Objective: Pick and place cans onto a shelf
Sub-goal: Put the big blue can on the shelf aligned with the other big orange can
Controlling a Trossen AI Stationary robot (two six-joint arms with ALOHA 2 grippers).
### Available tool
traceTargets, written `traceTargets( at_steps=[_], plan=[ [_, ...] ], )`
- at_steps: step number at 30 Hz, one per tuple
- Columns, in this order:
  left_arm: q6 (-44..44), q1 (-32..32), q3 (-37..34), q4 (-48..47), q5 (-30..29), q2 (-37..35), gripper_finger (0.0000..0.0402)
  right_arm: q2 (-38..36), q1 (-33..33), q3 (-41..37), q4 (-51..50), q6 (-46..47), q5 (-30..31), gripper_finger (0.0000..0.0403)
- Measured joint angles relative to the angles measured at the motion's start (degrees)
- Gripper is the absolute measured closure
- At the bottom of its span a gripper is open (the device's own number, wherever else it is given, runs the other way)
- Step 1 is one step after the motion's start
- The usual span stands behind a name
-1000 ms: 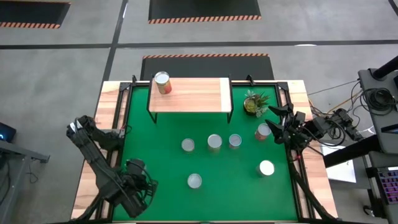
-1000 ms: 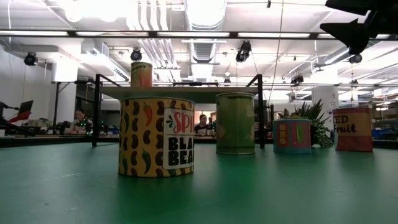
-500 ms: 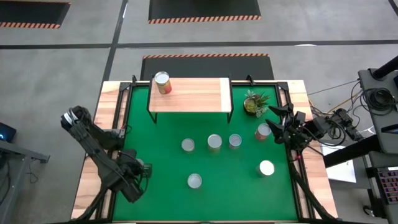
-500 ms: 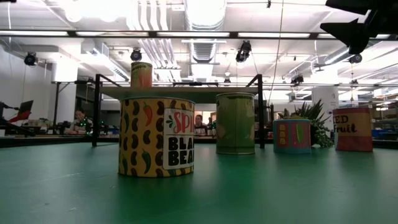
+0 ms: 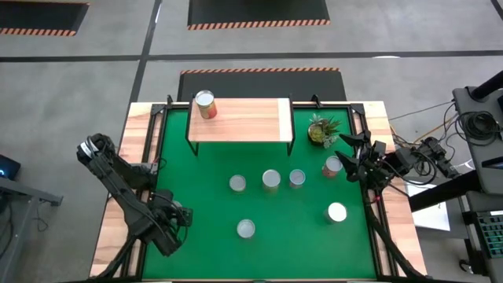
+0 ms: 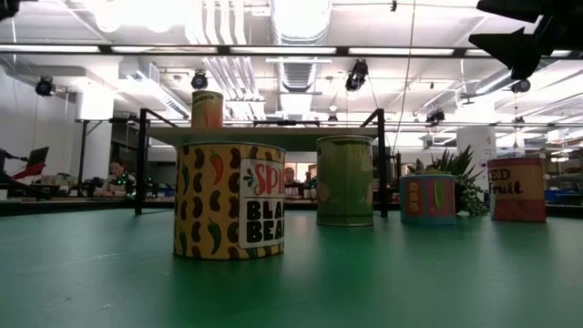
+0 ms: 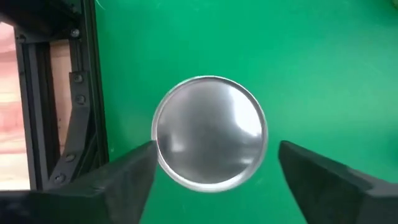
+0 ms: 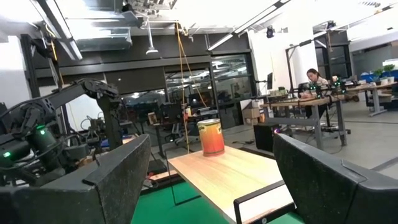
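The left tool (image 5: 174, 221) is low over the green bench (image 5: 204, 196), near its front left corner. Its two dark fingers (image 7: 124, 180) are spread wide apart and hold nothing. In the left wrist view a can with a shiny silver top (image 7: 210, 132) sits right between the spread fingers. The fingers do not touch it.

The right tool (image 5: 351, 161) hangs above the right edge of the bench, just beside a can with a red label (image 5: 332, 167). Its fingers (image 8: 106, 180) are wide apart too, and they hold nothing.

The wooden shelf (image 5: 251, 119) stands at the back of the bench on thin black legs. One orange can (image 5: 205, 104) stands on its left end. It also shows in the right wrist view (image 8: 211, 137).

More cans stand on the green bench. Three stand in a row near the middle: a small silver-topped can (image 5: 237, 183), a bigger can (image 5: 271, 180) and another can (image 5: 297, 178). One more can (image 5: 246, 229) stands nearer the front, and a white-topped can (image 5: 336, 212) stands at the right. In the low view the closest one is a yellow black-bean can (image 6: 230, 200).

A small potted plant (image 5: 321, 130) stands just beside the right end of the shelf.
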Motion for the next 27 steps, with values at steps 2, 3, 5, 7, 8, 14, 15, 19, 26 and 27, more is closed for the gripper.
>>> traceTargets(
  at_steps=[2,3,5,7,8,14,15,19,26,27],
  plan=[
    [-0.02,0.00,-0.42,0.04,0.00,0.36,0.0047,0.00,0.02,0.02,0.00,-0.02,0.00,0.0076],
    [-0.03,0.00,-0.44,0.00,0.00,0.50,0.0035,0.00,0.01,0.00,-0.01,-0.01,0.00,0.0076],
    [0.02,0.00,-0.44,0.00,0.00,0.69,0.0015,0.00,0.02,0.02,-0.05,-0.02,0.00,0.0076],
    [0.12,0.00,-0.44,-0.02,0.00,0.86,0.0005,0.00,0.02,0.00,-0.09,0.00,0.00,0.0076],
    [0.10,0.00,-0.44,-0.11,-0.02,0.95,0.0004,0.00,0.02,0.00,-0.09,-0.02,0.00,0.0076],
    [0.06,0.00,-1.56,-0.22,-0.04,2.29,0.0011,0.00,0.00,0.00,-0.12,-0.02,0.00,0.0076],
    [0.01,0.00,-1.78,-0.10,-0.02,2.62,0.0011,0.00,0.01,0.00,-0.16,-0.02,0.00,0.0076],
    [-0.04,0.00,-2.71,0.93,-0.02,3.62,0.0012,0.00,0.01,0.00,-0.28,-0.02,0.00,0.0076],
    [-0.05,0.00,-2.80,1.68,0.00,5.62,0.0043,0.00,0.02,0.00,-0.31,-0.02,0.00,0.0076],
    [-0.05,0.00,-2.80,1.89,0.00,5.65,0.0052,0.00,0.01,0.01,-0.33,-0.02,0.00,0.0076]
  ],
)
